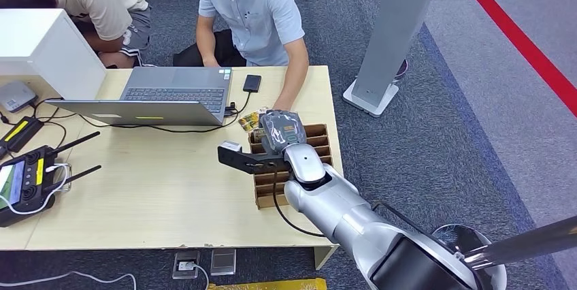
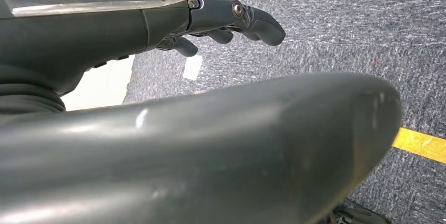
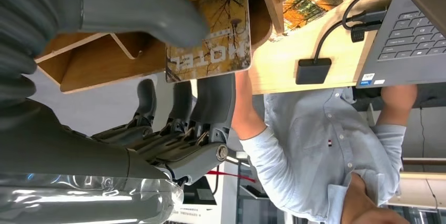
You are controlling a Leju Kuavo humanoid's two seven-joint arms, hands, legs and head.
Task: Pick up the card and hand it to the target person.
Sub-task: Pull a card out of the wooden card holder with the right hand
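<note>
Pinching the card [image 3: 209,33] over the wooden rack [image 1: 320,141], the right hand [image 1: 282,130] reaches across the pale table [image 1: 156,195] on grey carpet [image 1: 435,147].

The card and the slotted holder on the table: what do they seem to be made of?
The card looks like glossy printed plastic or coated paper: a flat, stiff sheet with an autumn photo and the word HOTEL. The slotted holder looks like thin unpainted wood or brown board, matte, with visible cut edges.
</note>
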